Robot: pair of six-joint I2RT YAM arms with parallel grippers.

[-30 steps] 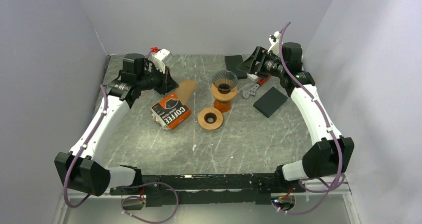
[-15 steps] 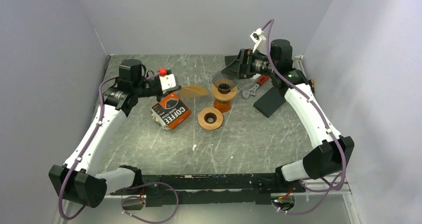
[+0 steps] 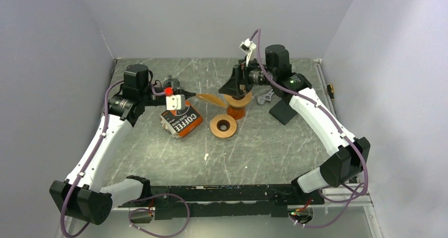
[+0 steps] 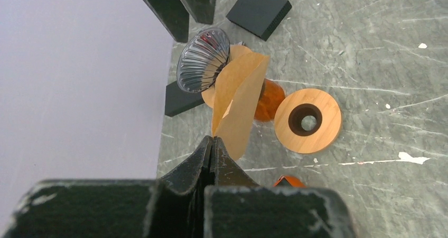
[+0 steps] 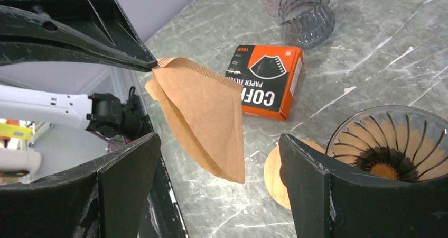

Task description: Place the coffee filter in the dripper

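Left claw (image 4: 212,141) is pinched fully shut on the brown paper coffee filter (image 4: 240,98), gripping it by one corner of its crimped edge. The filter hangs in the air off that corner, partly fanned open and clear of the table (image 3: 264,153). Its free end reaches toward the dripper (image 5: 388,137) but lies outside the cone, to the dripper's left in the top view.

Right claw (image 5: 219,138) stands with its jaws spread wide and has hold of nothing. It hovers over the near-left side of the dripper and faces the filter, which its wrist camera frames between the two fingers without contact.

The dripper is a ribbed glass cone seated on a wooden collar above an orange base, standing upright near the middle of the table's far half. Just in front of it lies a flat wooden ring (image 3: 223,126) with a hole through its centre. An orange and black coffee filter box (image 3: 181,118) lies flat to the left of the ring, below the left claw. A grey ribbed glass jug (image 5: 307,13) stands beyond the box in the right wrist view. To the right of the dripper lie a wrench (image 3: 265,96) and a black block (image 3: 282,111), partly hidden by the right arm.
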